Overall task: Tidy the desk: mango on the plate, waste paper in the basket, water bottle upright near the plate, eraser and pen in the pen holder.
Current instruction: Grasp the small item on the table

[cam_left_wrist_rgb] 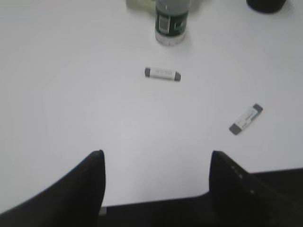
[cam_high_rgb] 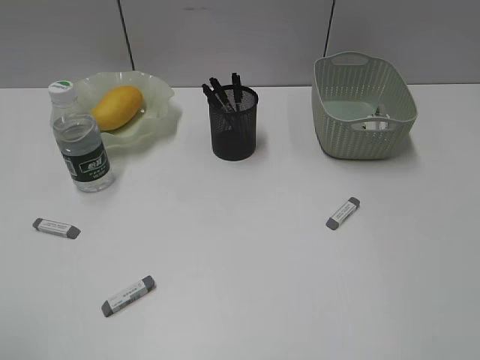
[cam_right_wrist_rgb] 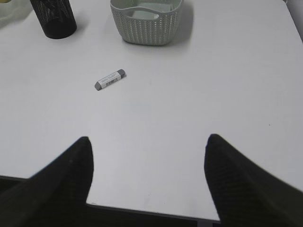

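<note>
Erasers [cam_left_wrist_rgb: 162,74] lying flat ahead of the empty, wide-spread left gripper [cam_left_wrist_rgb: 156,163] and another [cam_right_wrist_rgb: 110,79] ahead-left of the gaping right gripper [cam_right_wrist_rgb: 147,153], risking fingertips skidding off these low pieces.

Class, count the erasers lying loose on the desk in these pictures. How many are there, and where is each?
3. One eraser lies at the left below the water bottle, one front left, one right, below the basket. Any inside the pen holder would be hidden.
</note>
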Robot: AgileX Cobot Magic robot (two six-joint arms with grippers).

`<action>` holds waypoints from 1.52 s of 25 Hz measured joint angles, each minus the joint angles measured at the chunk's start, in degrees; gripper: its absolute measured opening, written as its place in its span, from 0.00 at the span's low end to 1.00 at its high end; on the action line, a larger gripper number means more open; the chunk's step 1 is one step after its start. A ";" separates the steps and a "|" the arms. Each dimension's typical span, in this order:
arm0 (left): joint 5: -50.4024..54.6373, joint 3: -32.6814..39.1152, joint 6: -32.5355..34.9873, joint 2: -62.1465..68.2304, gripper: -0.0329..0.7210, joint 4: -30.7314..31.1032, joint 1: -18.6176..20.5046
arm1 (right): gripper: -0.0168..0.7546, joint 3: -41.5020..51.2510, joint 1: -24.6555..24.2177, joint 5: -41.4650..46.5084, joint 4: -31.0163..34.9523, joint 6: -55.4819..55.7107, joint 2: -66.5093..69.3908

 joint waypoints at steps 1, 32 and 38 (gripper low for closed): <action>1.22 -0.88 0.00 3.39 0.74 -0.18 0.00 | 0.77 0.00 0.00 0.00 0.00 0.04 0.00; -12.79 -21.59 65.77 58.17 0.66 -0.23 -5.83 | 0.68 0.00 0.00 -0.18 0.05 0.04 0.00; -15.00 -21.59 66.20 60.35 0.64 3.02 -5.83 | 0.68 0.00 0.00 -0.18 0.05 0.04 0.00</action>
